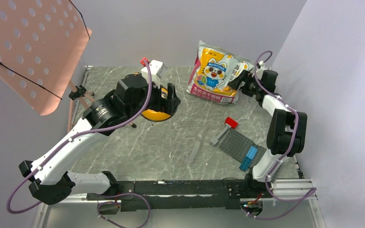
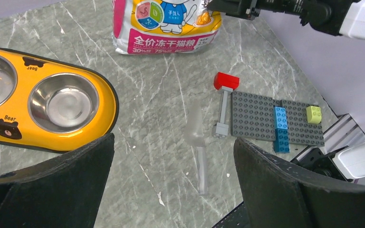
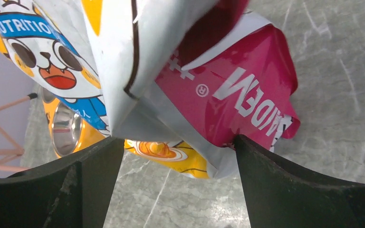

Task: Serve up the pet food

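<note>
Grey marbled tabletop [image 1: 171, 137], lilac walls. The bag [image 1: 216, 71] stands at the far edge; the pet food is presumably inside (no kibble shows). Right gripper [image 3: 178, 142], jaws spread, flanks the bag's corner: the reach-to-grasp step. Left gripper [image 2: 173, 142], likewise spread and empty, hovers by the yellow double bowl [image 2: 23, 90]. Next: pinch the bag, then tip it over the bowl.

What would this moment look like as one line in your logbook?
left end effector: open, near yellow bowl | right end effector: open, at cat-print bag | steel cups: empty
</note>
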{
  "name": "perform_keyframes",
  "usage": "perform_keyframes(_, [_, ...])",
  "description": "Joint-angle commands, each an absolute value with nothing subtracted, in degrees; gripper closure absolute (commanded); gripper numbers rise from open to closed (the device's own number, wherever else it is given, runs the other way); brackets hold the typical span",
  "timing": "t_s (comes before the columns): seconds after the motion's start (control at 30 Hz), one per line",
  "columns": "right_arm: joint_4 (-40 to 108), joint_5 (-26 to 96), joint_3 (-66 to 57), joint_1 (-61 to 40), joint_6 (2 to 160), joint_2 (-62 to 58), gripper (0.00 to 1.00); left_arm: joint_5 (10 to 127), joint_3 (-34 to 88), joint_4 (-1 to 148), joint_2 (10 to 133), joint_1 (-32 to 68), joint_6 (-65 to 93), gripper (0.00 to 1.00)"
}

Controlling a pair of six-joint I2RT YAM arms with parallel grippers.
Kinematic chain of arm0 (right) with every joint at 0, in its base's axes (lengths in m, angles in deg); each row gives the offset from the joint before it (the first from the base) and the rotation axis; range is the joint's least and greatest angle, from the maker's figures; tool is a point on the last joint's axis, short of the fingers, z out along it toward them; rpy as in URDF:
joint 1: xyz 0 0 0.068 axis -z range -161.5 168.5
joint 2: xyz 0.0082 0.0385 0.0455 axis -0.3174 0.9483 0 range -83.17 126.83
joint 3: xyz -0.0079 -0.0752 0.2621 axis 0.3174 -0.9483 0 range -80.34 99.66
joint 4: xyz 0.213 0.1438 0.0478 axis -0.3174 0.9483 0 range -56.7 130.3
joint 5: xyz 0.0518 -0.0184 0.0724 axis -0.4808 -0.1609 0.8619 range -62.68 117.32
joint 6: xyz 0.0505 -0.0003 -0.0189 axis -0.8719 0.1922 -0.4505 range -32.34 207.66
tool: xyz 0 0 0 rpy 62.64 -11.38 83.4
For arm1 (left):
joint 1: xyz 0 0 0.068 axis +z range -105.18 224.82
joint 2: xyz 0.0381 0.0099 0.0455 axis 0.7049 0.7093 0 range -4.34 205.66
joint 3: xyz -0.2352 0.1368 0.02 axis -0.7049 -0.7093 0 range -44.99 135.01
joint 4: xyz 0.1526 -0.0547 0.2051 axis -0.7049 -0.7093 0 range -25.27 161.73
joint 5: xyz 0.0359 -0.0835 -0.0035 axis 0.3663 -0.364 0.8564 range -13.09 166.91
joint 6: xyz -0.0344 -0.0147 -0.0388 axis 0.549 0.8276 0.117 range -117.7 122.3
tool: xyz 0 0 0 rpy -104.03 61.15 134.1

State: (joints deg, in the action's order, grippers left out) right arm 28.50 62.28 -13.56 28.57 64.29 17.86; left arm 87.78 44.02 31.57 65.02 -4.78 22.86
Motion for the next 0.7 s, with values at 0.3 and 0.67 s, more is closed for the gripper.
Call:
perform_keyframes(0.3, [22.05, 52.97, -23.60, 6.18, 61.05, 8.68, 0.11, 86.18, 45.35, 33.07, 66.08, -2.46, 27.92, 0.02])
perform_keyframes(0.67, [36.74, 42.22, -21.49, -8.78, 58.08, 0.76, 0.08, 80.03, 46.31, 29.43, 70.18, 4.22, 43.25, 0.10])
